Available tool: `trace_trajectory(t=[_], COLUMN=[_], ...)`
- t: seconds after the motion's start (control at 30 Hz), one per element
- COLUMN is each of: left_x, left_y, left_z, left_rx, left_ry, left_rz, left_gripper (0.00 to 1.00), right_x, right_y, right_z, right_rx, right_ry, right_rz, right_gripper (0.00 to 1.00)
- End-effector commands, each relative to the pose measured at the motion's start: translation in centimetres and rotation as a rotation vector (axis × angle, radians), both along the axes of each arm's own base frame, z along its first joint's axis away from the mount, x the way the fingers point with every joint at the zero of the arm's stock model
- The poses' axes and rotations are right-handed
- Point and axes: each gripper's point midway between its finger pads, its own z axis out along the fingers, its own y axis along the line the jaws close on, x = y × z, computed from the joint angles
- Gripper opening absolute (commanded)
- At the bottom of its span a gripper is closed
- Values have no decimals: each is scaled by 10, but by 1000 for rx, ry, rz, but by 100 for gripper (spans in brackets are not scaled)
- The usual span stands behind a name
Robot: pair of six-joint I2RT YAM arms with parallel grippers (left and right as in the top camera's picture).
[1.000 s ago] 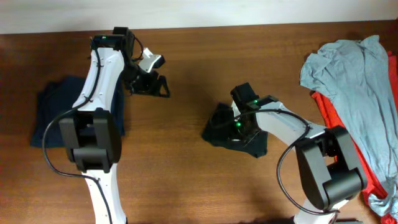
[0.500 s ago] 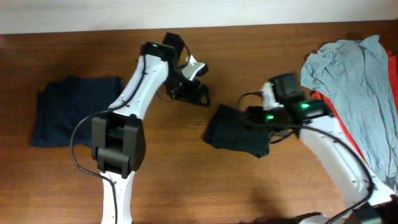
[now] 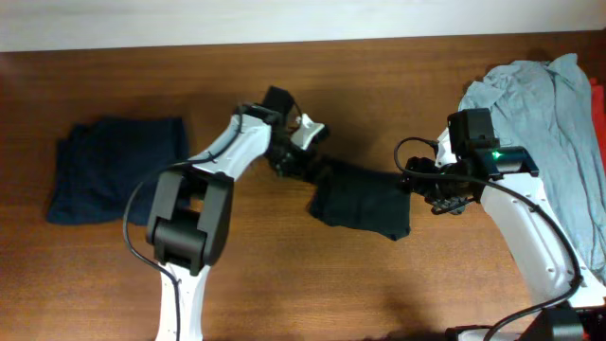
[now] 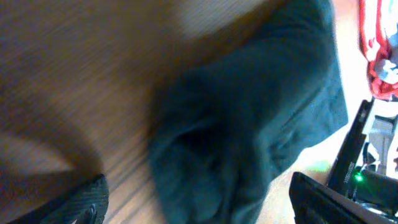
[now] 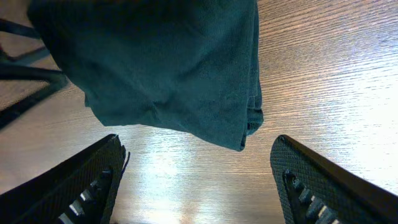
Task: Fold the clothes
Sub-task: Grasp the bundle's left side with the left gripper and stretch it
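Observation:
The clothes [image 3: 362, 202] lie as a small folded black bundle on the wooden table's middle. My left gripper [image 3: 317, 172] sits at the bundle's upper left corner. In the blurred left wrist view its jaws stand wide, with the clothes [image 4: 249, 124] filling the space ahead and reaching down between the fingertips [image 4: 84, 200]. My right gripper [image 3: 421, 187] hovers just off the bundle's right edge. In the right wrist view the right gripper [image 5: 199, 193] is open over bare wood, and the clothes [image 5: 168, 68] lie ahead of it, untouched.
A folded dark navy garment [image 3: 114, 169] lies at the table's left. A crumpled light grey shirt [image 3: 540, 114] rests on a red one [image 3: 568, 275] along the right edge. The table's far edge [image 3: 379, 43] meets a white wall.
My left arm swung right from beside the navy garment to the bundle's left corner, jaws wider. My right gripper opened, left the bundle and drew back to the right.

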Motion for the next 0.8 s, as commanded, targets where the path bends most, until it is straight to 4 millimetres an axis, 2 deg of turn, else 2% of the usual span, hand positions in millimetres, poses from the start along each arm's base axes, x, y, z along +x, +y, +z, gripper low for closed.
trace_trajectory(t=[0.0, 0.17, 0.27, 0.3, 0.43, 0.57, 0.6, 0.77], left_x=[-31, -47, -48, -48, -48, -48, -49, -52], left_y=[-15, -28, -29, -29, -29, -29, -31, -39], left_z=[-21, -27, -27, -27, -27, -26, -24, -9], left_rx=[44, 58, 58, 59, 58, 57, 42, -64], left_ry=[64, 83, 84, 87, 86, 88, 100, 174], left_rz=[-36, -66, -69, -66, -66, -66, -64, -44], left_gripper=[93, 91, 80, 74, 40, 15, 1, 1], right_x=[2, 2, 1, 1, 1, 1, 1, -10], right_y=[-2, -2, -2, -2, -2, -3, -3, -3], right_z=[1, 1, 1, 1, 1, 1, 1, -6], right_rx=[0, -1, -1, 0, 0, -8, -8, -9], right_ry=[-6, -3, -3, -3, -3, -3, -2, 57], right_rz=[-11, -11, -11, -12, -12, -13, -13, -12], right_gripper=[76, 73, 73, 72, 70, 68, 68, 68])
